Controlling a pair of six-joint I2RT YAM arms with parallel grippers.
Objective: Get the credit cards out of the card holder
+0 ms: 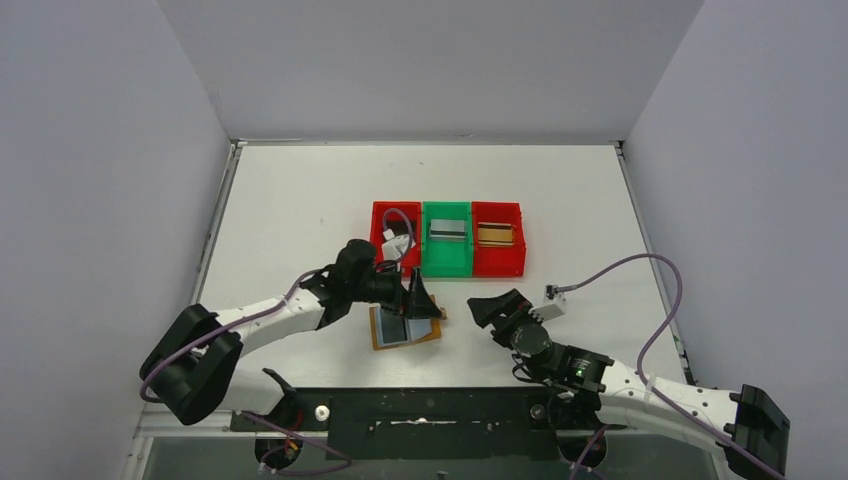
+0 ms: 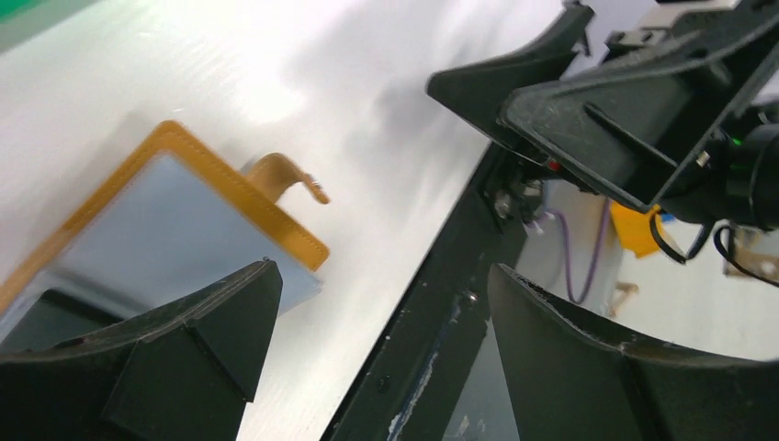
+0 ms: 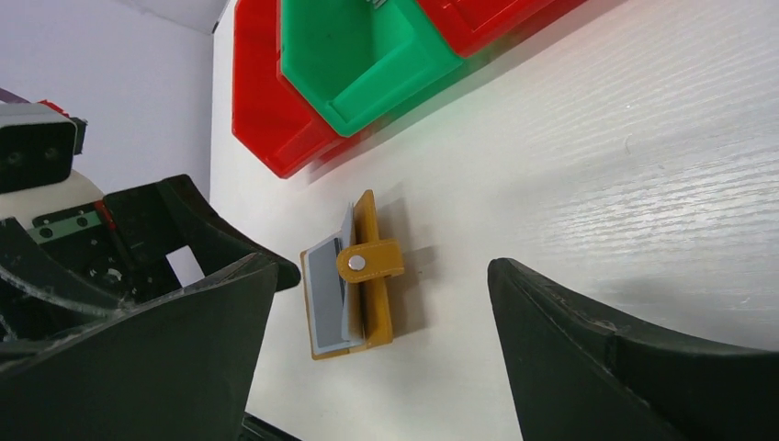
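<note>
**Both grippers open, card holder unfolded**

Nearest to us we see the black mounting rail (image 1: 430,410) with both arm bases. On the left, the left gripper (image 1: 422,300) stands over the far edge of the card holder (image 1: 405,328), its jaws wide apart and holding nothing. The card holder lies unfolded on the table (image 1: 300,200), pale pockets up. To the right, the right gripper (image 1: 488,306) is also spread wide and empty. Behind, a silver-grey card (image 1: 447,231) lies in the green bin (image 1: 446,265) and a gold-brown card (image 1: 495,235) in the right red bin (image 1: 498,265).
</note>
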